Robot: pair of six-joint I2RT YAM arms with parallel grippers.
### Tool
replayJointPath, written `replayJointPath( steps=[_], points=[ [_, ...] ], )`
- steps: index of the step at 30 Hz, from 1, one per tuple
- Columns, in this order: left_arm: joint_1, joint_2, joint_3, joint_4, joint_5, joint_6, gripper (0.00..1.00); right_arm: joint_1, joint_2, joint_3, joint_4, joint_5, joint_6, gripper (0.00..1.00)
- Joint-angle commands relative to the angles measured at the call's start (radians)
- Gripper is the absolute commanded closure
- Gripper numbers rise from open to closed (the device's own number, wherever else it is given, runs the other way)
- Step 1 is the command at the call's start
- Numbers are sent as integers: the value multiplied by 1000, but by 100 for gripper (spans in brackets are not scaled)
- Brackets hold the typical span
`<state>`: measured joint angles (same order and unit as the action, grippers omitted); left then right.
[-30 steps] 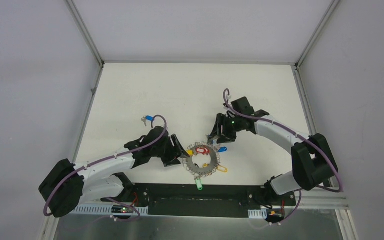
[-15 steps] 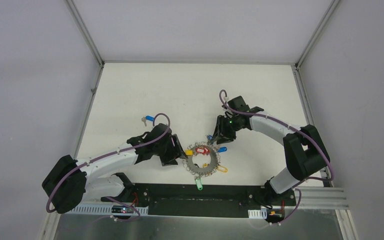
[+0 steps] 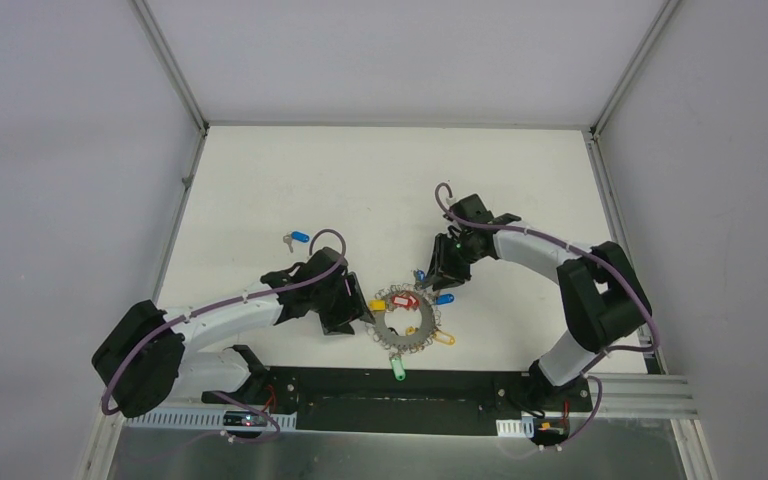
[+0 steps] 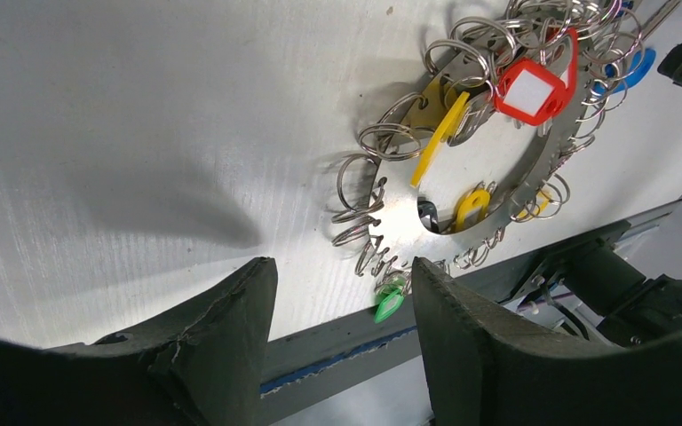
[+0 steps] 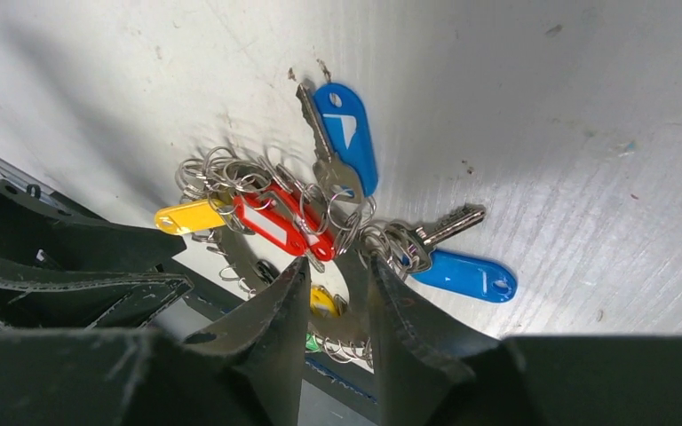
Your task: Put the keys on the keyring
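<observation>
Over 1 s the keyring (image 3: 392, 330) stays put on the tabletop (image 3: 360, 180), near the front edge. The left hand (image 3: 358, 314) sits at its 9 o'clock, jaws wide and empty, forearm low. The right hand (image 3: 439, 276) has crept in to 1 o'clock with its elbow tucked. Its jaws are narrow over the split rings (image 5: 231, 173), nothing visibly pinched. The loose blue-tagged key (image 3: 295, 239) lies farther out at 10 o'clock, but threading looks well under way.

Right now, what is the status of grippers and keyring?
Left gripper open beside keyring. Right gripper narrow over its far edge, grip unclear. One blue-tagged key lies loose, apart. Nothing blocking seen.
</observation>
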<state>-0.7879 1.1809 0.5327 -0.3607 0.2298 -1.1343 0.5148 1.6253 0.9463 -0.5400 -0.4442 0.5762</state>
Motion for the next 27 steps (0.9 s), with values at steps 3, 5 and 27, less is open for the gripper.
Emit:
replayJointPath(
  steps=[3,5,27],
  points=[
    [7,14,36,3,23,13,42,24,44,49,16,36,22,68],
    [6,16,35,3,22,13,42,26,55,49,22,34,25,68],
    [7,-12,30,2,24,29,42,39,40,67,20,31,-18,100]
  ],
)
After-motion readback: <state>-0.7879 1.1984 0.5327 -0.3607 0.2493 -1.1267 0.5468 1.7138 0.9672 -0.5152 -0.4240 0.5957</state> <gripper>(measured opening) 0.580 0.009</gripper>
